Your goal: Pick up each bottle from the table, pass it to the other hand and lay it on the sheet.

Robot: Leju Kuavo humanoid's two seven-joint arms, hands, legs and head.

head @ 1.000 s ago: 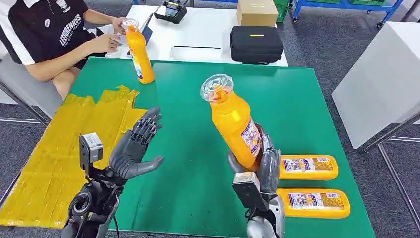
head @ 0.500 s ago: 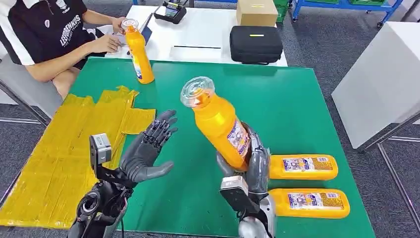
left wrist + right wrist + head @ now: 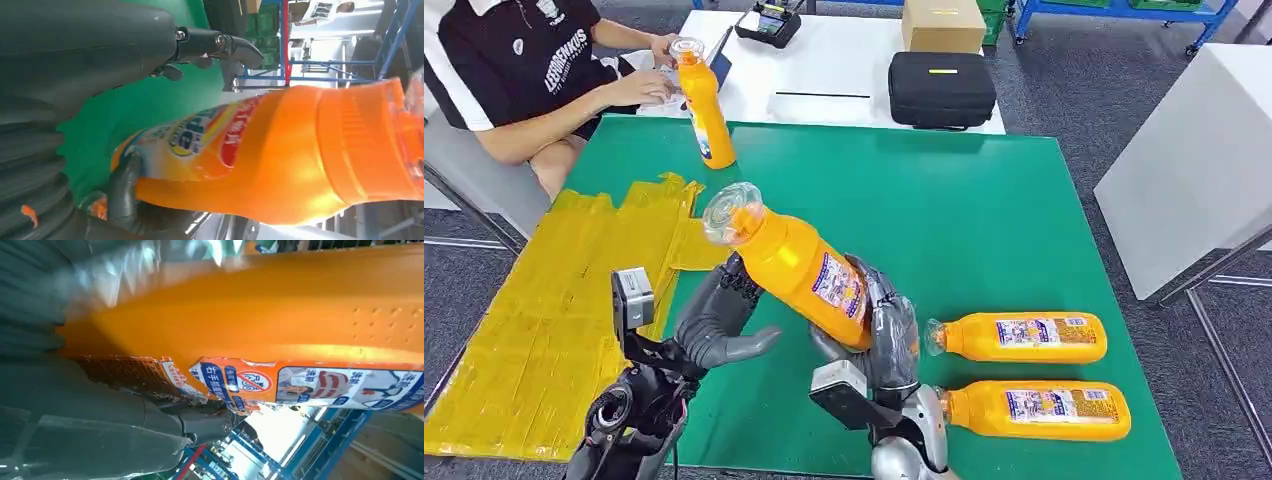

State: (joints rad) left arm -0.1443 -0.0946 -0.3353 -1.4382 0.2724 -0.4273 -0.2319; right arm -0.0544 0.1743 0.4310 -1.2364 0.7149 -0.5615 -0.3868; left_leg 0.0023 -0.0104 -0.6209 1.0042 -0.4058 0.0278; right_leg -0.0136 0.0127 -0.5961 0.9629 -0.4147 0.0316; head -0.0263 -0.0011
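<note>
Handover in progress, mid-counter near the front edge. The right hand [image 3: 876, 335] is gripping the lower body of an orange bottle [image 3: 799, 270] and tilting it, cap end leaning toward the yellow sheet [image 3: 534, 310]. The left hand [image 3: 719, 315] is lying under and beside the bottle's upper half, fingers spread wide; the left wrist view is showing fingers [image 3: 220, 45] reaching past the bottle with green counter between them and the label, so it is not gripping yet.

Progress, as I judge it: nothing is lying on the sheet. Two more orange bottles are lying on their sides near the front right corner, one [image 3: 1029, 338] behind the other [image 3: 1039, 410]. A fourth bottle [image 3: 704, 105] is standing upright at the far edge of the green counter [image 3: 984, 200], beside a seated person's hand [image 3: 639, 85]. So: first pass under way, then the lay-down, then three bottles more.

Hard to make out: whether the left palm is touching the bottle, since the bottle is covering it. Right wrist view is blurred orange and label.
</note>
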